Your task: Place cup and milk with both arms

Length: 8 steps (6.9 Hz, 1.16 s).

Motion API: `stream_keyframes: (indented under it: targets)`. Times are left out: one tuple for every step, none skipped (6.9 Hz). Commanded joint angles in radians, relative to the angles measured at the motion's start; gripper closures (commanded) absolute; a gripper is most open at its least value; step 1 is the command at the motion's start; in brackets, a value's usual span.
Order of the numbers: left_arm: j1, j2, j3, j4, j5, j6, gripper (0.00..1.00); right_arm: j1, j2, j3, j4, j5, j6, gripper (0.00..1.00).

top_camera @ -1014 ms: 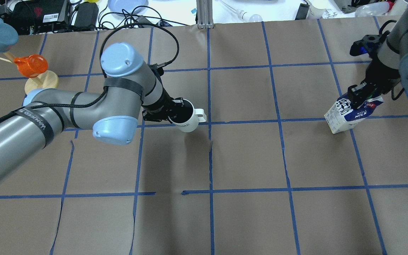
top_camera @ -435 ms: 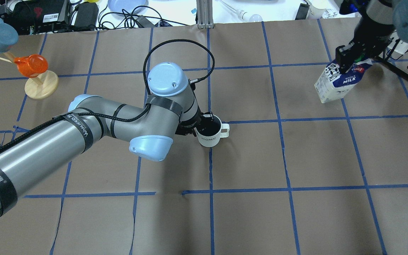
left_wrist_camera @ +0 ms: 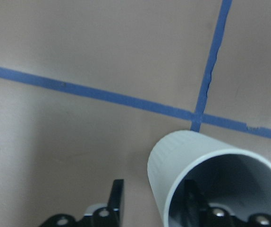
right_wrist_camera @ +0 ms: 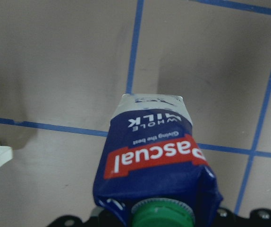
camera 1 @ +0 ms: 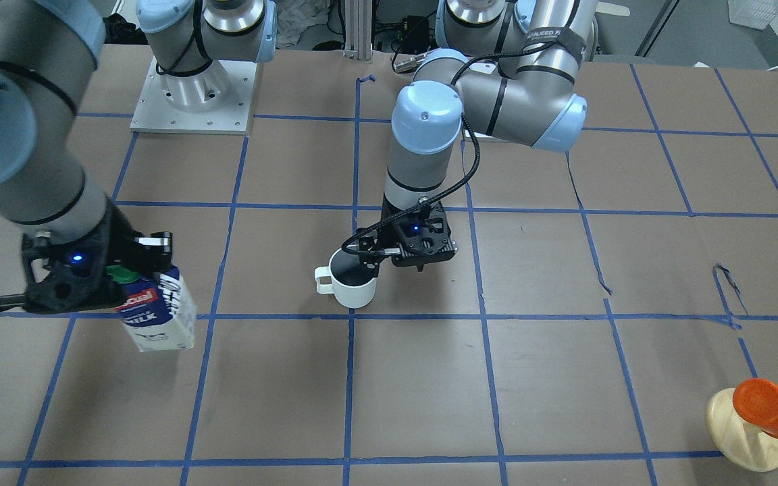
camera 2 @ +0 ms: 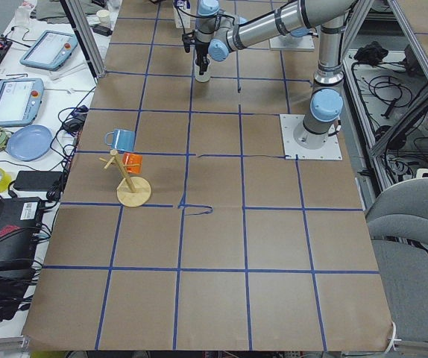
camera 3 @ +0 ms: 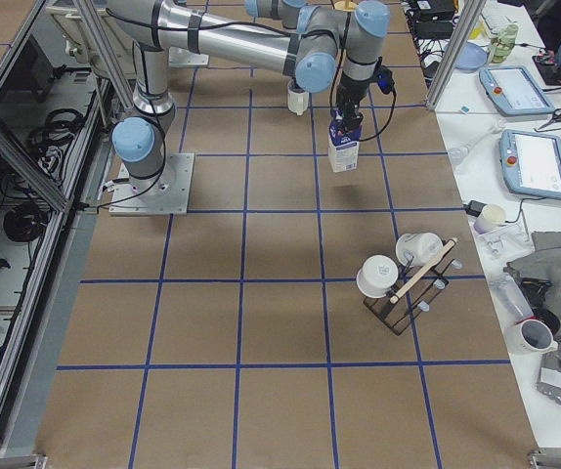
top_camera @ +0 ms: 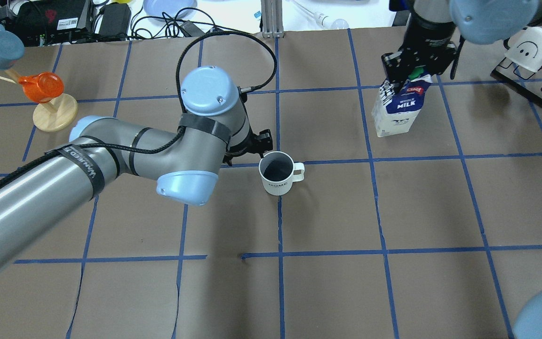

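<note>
The white ribbed cup [top_camera: 278, 178] stands upright on the brown paper at the table's centre, handle toward the robot's right. It also shows in the front view [camera 1: 354, 289] and the left wrist view [left_wrist_camera: 173, 156]. My left gripper [camera 1: 396, 267] is open. One finger is inside the cup and the other outside, with gaps to the wall. My right gripper [top_camera: 410, 75] is shut on the top of the milk carton [top_camera: 398, 112]. The carton hangs tilted, well above the table at the far right [camera 1: 159, 317] [right_wrist_camera: 149, 156]. It does not touch the table.
A wooden mug tree [top_camera: 54, 112] with a blue and an orange cup stands far left. A black rack with white mugs [top_camera: 532, 44] stands far right. Cables and devices [top_camera: 64, 19] line the far edge. The arms' base plates [camera 1: 190, 101] are on the robot's side.
My left arm carried the cup right to the centre, then drew back slightly while the cup stayed put. My right arm carried the milk farther away and toward the centre.
</note>
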Motion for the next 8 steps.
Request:
stream_keyframes:
  targets:
    - [0.175, 0.104, -0.001, -0.152, 0.011, 0.235, 0.0, 0.138, -0.004, 0.083, -0.021, 0.125, 0.25, 0.9]
    - [0.27, 0.151, -0.001, -0.218, 0.011, 0.355, 0.0, 0.179, -0.007, 0.13, -0.076, 0.13, 0.295, 0.9]
    - [0.326, 0.204, 0.008, -0.272, 0.009, 0.449, 0.0, 0.207, -0.007, 0.184, -0.131, 0.126, 0.339, 0.9]
    - [0.354, 0.233, 0.007, -0.282, 0.008, 0.5, 0.0, 0.211, -0.013, 0.216, -0.15, 0.125, 0.338, 0.9]
    - [0.377, 0.236, 0.016, -0.279, -0.003, 0.506, 0.0, 0.211, -0.013, 0.22, -0.158, 0.112, 0.339, 0.89]
    - [0.395, 0.241, 0.042, -0.297, -0.001, 0.528, 0.0, 0.211, -0.013, 0.221, -0.158, 0.112, 0.343, 0.89]
    - [0.4, 0.241, 0.083, -0.334, -0.001, 0.537, 0.0, 0.211, -0.013, 0.223, -0.153, 0.112, 0.341, 0.85]
    - [0.385, 0.241, 0.153, -0.383, 0.005, 0.552, 0.0, 0.211, -0.013, 0.224, -0.159, 0.109, 0.336, 0.15]
